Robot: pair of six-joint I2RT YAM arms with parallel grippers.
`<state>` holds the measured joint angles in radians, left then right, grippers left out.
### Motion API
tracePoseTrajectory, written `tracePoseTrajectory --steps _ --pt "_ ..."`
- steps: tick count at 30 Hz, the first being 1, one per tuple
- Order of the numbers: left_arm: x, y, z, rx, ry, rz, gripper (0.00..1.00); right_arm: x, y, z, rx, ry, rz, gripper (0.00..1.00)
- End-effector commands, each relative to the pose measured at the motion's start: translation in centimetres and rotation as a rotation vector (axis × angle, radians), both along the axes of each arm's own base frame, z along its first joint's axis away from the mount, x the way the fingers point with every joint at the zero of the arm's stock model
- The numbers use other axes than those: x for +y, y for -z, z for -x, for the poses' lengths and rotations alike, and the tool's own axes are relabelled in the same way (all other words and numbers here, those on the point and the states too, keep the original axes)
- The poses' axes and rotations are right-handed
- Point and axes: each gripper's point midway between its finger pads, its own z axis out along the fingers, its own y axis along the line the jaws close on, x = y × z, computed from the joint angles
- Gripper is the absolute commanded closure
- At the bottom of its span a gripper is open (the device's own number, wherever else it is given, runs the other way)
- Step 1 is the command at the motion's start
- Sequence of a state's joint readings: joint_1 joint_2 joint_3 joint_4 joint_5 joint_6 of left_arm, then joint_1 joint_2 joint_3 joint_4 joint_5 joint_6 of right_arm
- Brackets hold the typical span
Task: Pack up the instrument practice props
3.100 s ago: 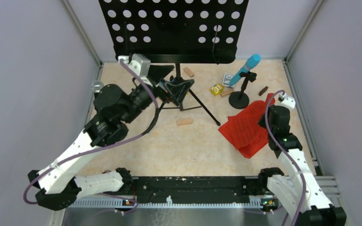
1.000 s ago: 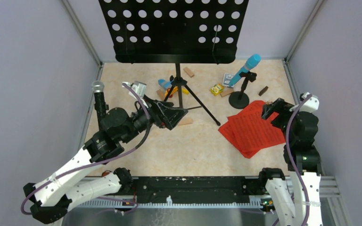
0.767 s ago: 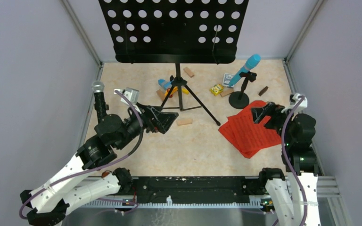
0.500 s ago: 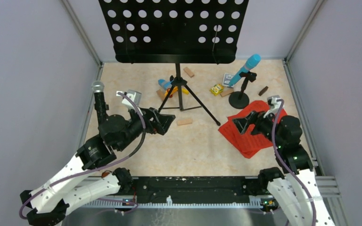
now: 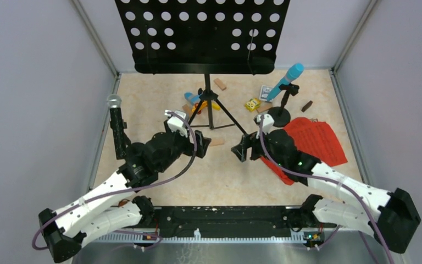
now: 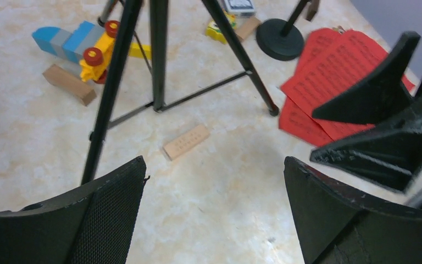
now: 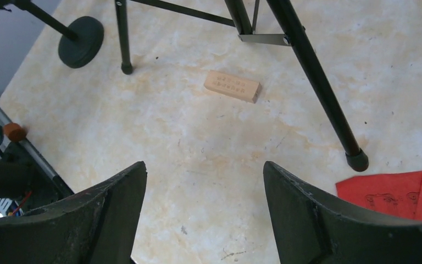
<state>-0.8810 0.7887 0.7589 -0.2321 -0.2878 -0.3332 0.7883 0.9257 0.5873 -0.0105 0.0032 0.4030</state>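
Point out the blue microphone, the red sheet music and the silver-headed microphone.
blue microphone [image 5: 284,81], top view, on its mid-body.
red sheet music [image 5: 318,140], top view, middle of the upper page.
silver-headed microphone [image 5: 116,122], top view, on its black handle.

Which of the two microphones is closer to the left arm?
The black microphone with the silver head, standing upright right beside the left arm; the blue microphone leans far off on the right side.

Top of music desk off-frame
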Motion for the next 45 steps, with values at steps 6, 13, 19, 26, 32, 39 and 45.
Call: tracePoseTrajectory --steps 6,13,19,26,32,39,45 --pt "3.6 -1.4 -7.9 -0.108 -0.035 0.144 0.01 2.4 -2.4 -3.2 0.033 0.140 -0.055 0.24" --pt "2.4 -0.9 -9.6 -0.215 0.077 0.058 0.02 1.9 0.5 -3.2 0.126 0.175 0.041 0.22" --pt "1.4 2.2 -11.5 -0.122 0.111 0.020 0.11 2.4 0.6 -3.0 0.137 0.147 0.054 0.21" --pt "1.0 6.0 -14.0 -0.030 0.100 -0.029 0.31 2.1 0.4 -2.9 0.125 0.141 0.063 0.21" --pt "0.4 7.4 -13.0 0.064 0.151 -0.038 0.61 0.5 1.3 -3.8 0.138 0.219 0.113 0.21" --pt "1.8 7.8 -10.5 0.071 0.101 -0.010 1.00 0.2 1.9 -6.4 0.183 0.222 0.092 0.22" --pt "1.9 8.2 -8.2 0.082 0.073 -0.048 1.00 1.7 2.2 -9.7 0.186 0.191 0.098 0.27"
